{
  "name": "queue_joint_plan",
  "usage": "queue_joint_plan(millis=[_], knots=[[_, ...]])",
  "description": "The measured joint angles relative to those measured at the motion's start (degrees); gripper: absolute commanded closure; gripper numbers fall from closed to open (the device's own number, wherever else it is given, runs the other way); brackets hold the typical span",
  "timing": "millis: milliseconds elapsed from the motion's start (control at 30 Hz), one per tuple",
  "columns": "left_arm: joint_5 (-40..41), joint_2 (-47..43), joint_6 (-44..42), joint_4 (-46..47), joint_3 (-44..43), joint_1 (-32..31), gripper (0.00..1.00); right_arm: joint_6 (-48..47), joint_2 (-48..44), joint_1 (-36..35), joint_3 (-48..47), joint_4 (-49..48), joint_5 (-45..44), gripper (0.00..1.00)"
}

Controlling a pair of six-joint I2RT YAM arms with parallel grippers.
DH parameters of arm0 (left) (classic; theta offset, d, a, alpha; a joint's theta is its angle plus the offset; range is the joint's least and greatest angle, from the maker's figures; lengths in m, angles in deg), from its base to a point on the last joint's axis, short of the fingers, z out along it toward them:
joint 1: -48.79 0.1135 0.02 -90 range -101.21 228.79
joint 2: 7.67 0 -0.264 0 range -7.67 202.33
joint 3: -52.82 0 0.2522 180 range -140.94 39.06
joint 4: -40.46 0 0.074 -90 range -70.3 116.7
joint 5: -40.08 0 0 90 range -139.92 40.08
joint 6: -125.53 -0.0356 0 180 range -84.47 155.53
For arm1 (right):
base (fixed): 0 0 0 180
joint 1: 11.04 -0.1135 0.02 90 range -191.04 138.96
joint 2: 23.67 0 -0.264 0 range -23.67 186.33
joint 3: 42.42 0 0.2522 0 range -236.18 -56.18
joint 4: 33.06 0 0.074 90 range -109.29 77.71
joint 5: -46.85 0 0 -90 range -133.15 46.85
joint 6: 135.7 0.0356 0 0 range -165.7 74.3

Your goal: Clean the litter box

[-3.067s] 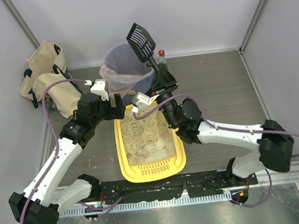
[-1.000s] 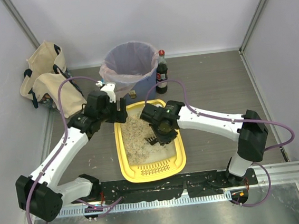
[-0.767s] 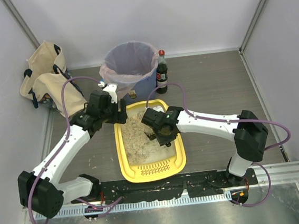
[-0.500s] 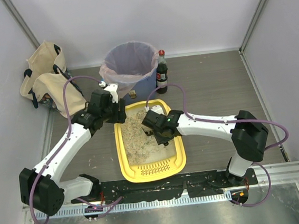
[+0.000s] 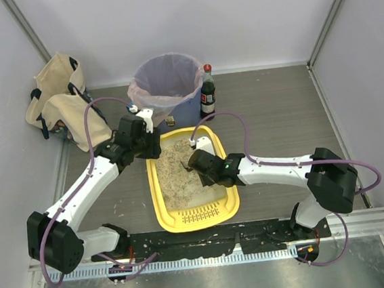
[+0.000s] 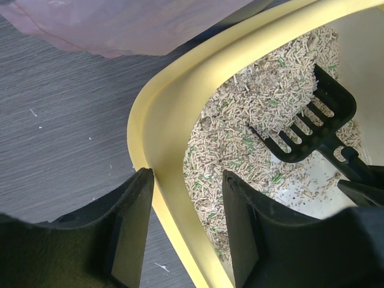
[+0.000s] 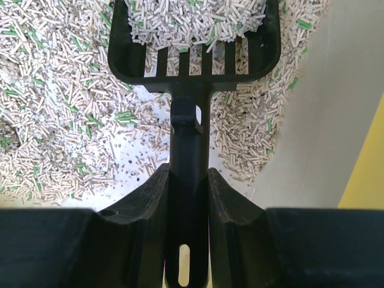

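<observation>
Left wrist, L hand (image 6: pixel 187 180) spread astride litter box (image 6: pixel 162 120) rim, R hand (image 7: pixel 189 180) pinching scoop (image 7: pixel 192 84)

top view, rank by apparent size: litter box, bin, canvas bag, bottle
1. litter box
2-3. canvas bag and bin: too close to rank, and the taller bin sits nearer the camera
4. bottle

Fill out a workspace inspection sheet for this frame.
Surface: grey table, stray specks beside the box.
Job's things: litter box, pellets over most of it; scoop in the pellets, partly loaded.
Clutter: lined bin, bottle, tote bag, all beyond the box.
Grippers: left gripper open, straddling the box's rim; right gripper shut on the scoop's handle.
Cables: purple cables loop over both arms.
Surroundings: plain walls; nothing else seen.
</observation>
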Motion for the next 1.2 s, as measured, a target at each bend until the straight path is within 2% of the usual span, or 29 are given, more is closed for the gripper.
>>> queue_joint_plan(millis=[367,700,900,1200], knots=[[0.35,0.96,-0.2,-0.5,-0.22,-0.17,0.53,-3.5,4.26,-3.21,-0.31,-3.52,-4.09,0.99],[0.76,1.07,-0.31,-0.92,-0.46,-0.17,0.56,-4.26,5.4,-5.79,3.89,-14.19,-7.63,0.99],[0.94,1.33,-0.31,-1.27,-0.74,-0.17,0.56,-5.05,5.01,-6.43,9.16,-23.8,-8.17,0.99],[0.96,1.44,-0.33,-1.38,-0.85,-0.17,0.56,-5.97,3.87,-6.62,14.01,-33.05,-8.48,0.98]])
